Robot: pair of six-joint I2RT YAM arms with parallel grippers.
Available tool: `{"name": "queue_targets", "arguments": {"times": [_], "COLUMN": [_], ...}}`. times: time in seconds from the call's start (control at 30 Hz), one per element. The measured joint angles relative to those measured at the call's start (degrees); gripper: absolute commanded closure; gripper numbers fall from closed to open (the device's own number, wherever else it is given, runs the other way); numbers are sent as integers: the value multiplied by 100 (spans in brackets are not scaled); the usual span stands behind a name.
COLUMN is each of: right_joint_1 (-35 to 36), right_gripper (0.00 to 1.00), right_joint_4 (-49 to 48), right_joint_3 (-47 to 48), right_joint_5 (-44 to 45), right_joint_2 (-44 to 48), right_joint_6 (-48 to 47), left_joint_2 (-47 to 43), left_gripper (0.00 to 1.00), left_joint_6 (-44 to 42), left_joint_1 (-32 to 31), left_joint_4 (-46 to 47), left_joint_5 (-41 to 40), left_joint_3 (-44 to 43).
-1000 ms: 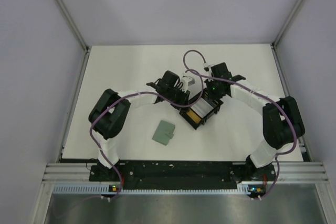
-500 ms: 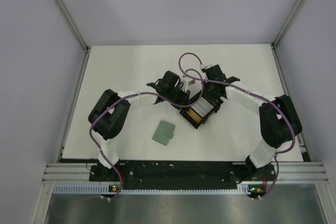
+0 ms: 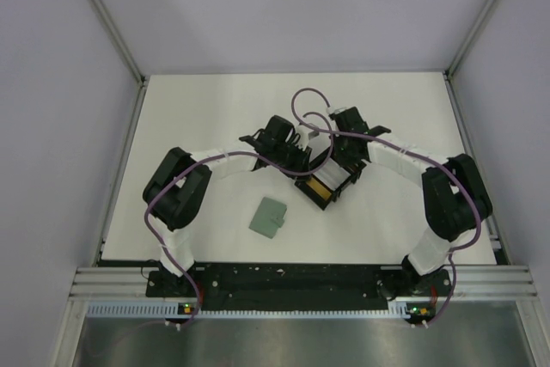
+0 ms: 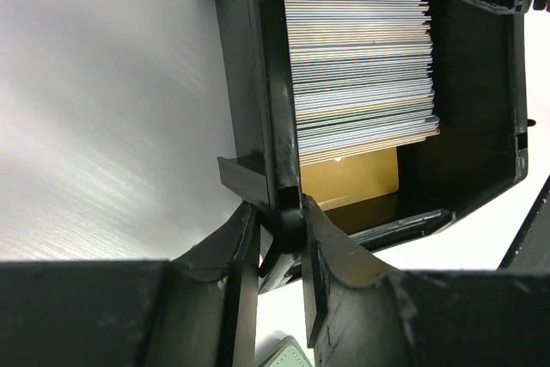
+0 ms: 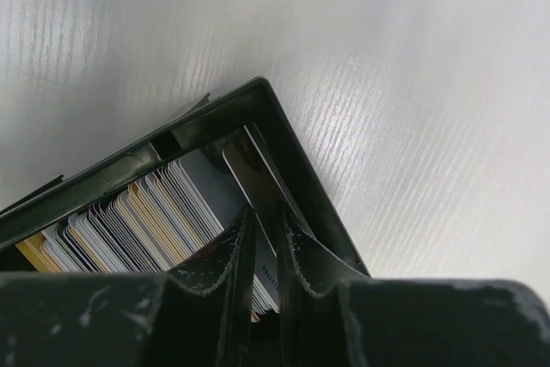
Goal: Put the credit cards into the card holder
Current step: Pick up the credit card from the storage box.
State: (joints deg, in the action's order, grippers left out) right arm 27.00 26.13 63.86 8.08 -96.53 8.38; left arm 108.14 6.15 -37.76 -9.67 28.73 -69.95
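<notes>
1. Fingers on the left gripper (image 4: 279, 210) are pinched onto the side wall of the black box (image 4: 262, 66). The wall is sandwiched right between them, so it's got a proper hold of the box
2. the credit cards (image 4: 361, 49) are stacked on edge inside that box, just to the right of those fingers in the left wrist view. A yellow-orange card (image 4: 354, 180) sits at the end of the stack nearest the fingertips
3. the right gripper (image 5: 265, 221) is down in a corner of the same box, fingers only a sliver apart, with the edge of a pale grey card (image 5: 263, 271) in the gap. Honestly can't tell if it's squeezing that card or just straddling it
4. the card holder (image 3: 269, 217) is lying flat and folded shut on the table (image 3: 198, 126), on the near side of both sets of fingers in the top view, touching neither
</notes>
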Motion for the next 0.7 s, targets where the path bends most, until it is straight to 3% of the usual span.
{"name": "queue_targets", "arguments": {"times": [0.17, 0.47, 0.7], "right_joint_1": [0, -2, -24], "right_gripper": [100, 100, 100], "right_joint_4": [-11, 258, 533], "right_joint_3": [7, 79, 79], "right_joint_5": [42, -22, -85], "right_joint_2": [-13, 57, 417], "right_joint_6": [-26, -341, -636], "left_joint_2": [0, -92, -417], "left_gripper": [84, 54, 46], "left_joint_6": [-7, 219, 520], "left_joint_1": [-2, 17, 46], "left_joint_4": [20, 66, 216], "left_joint_5": [-35, -44, 66], "left_joint_3": [13, 55, 85]}}
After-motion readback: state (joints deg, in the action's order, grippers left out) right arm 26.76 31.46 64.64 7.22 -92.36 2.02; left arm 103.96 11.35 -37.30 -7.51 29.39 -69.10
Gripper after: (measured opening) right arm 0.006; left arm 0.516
